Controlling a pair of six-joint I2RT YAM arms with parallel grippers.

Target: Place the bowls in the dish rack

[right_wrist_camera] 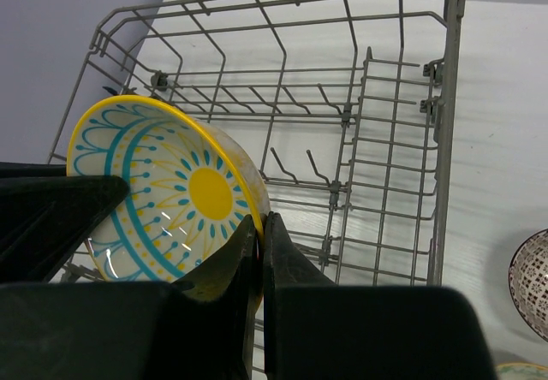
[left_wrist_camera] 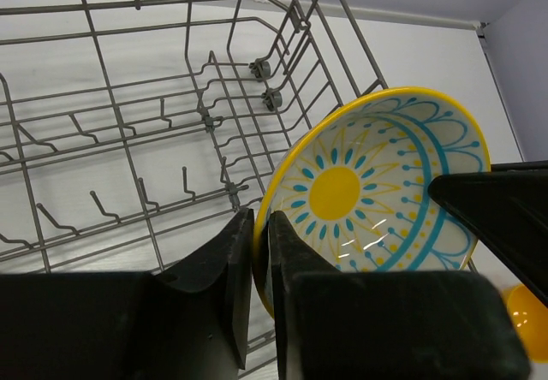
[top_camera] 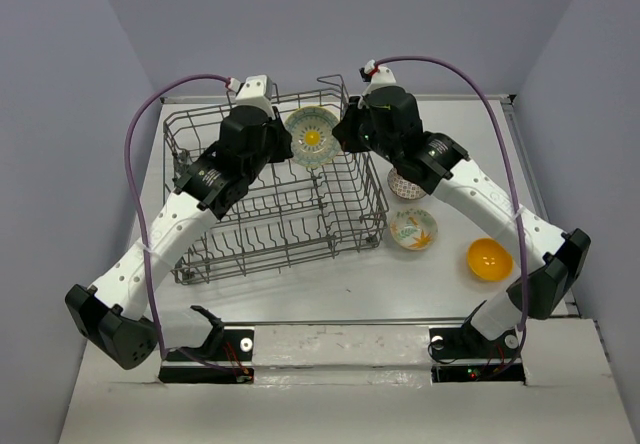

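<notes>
top external: one dish rack (top_camera: 280, 219), one floral bowl (top_camera: 311, 136), three bowls (top_camera: 413, 229) beside

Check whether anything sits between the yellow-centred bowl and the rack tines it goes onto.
Nothing visible does. The yellow-centred bowl hangs over the far right of the dish rack, its rim pinched by the left gripper and the right gripper. The tines beneath it are bare wire, with no bowl there.

The left arm (top_camera: 165, 234) and right arm (top_camera: 490, 199) had white links, black joints and black fingers (left_wrist_camera: 224, 290); a purple cable (top_camera: 127, 156) ran along each.
</notes>
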